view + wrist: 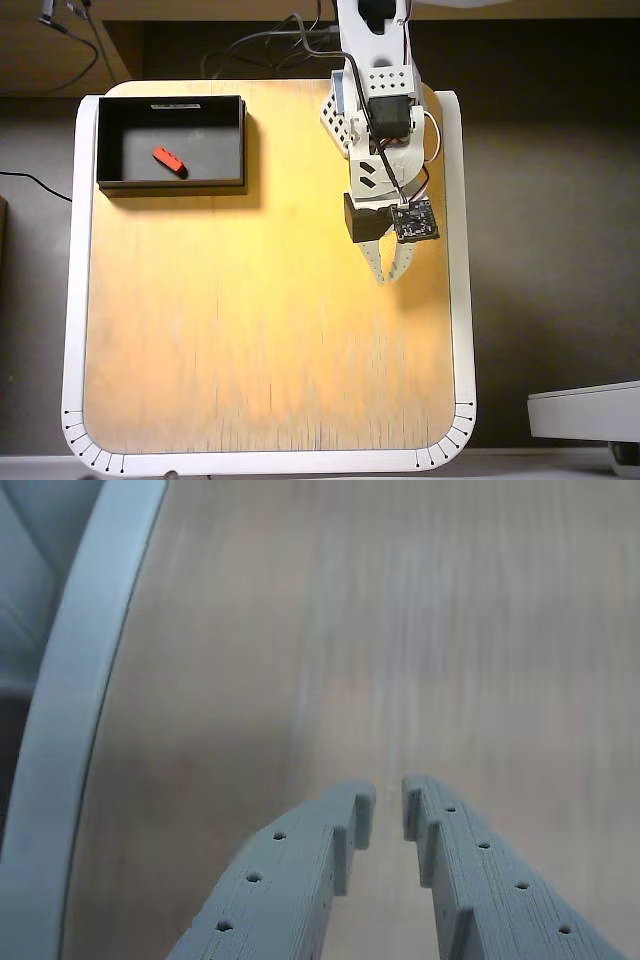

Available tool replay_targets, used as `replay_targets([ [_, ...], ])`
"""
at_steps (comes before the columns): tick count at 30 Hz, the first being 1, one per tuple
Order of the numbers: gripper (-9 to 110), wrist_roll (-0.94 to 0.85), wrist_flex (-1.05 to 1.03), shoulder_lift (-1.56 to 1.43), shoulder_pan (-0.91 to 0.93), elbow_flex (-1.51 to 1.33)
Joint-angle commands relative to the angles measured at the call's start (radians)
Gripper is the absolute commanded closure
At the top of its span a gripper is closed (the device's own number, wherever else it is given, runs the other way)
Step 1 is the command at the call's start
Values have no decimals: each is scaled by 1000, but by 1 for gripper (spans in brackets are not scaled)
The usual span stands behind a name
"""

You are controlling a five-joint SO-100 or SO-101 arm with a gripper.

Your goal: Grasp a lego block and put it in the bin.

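Observation:
In the overhead view the red lego block (168, 159) lies tilted on the floor of the black bin (110, 170) at the table's back left. My gripper (387, 279) hangs over the right half of the table, far from the bin, fingers pointing toward the front edge. The wrist view shows its two grey fingers (300, 870) nearly together at the tips of the gripper (388, 802), with only bare wood between them. Neither the block nor the bin shows in the wrist view.
The wooden table has a white rim (465, 300) just right of the gripper in the overhead view; the rim (70, 700) curves along the left of the wrist view. Cables (260, 45) lie behind the table. A white device (585, 410) sits off the table at lower right.

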State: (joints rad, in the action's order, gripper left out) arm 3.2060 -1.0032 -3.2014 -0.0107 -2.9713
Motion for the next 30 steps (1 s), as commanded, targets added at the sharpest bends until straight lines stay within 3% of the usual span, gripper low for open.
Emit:
replay_targets([
  [1,101,-37,34,-71,-17,-66],
  [14,101,-60,17,-95,-25,-202],
  [21,101,-25,-160,-95,-29,-202],
  [30,101,-129,-273,-97,-29,-202],
])
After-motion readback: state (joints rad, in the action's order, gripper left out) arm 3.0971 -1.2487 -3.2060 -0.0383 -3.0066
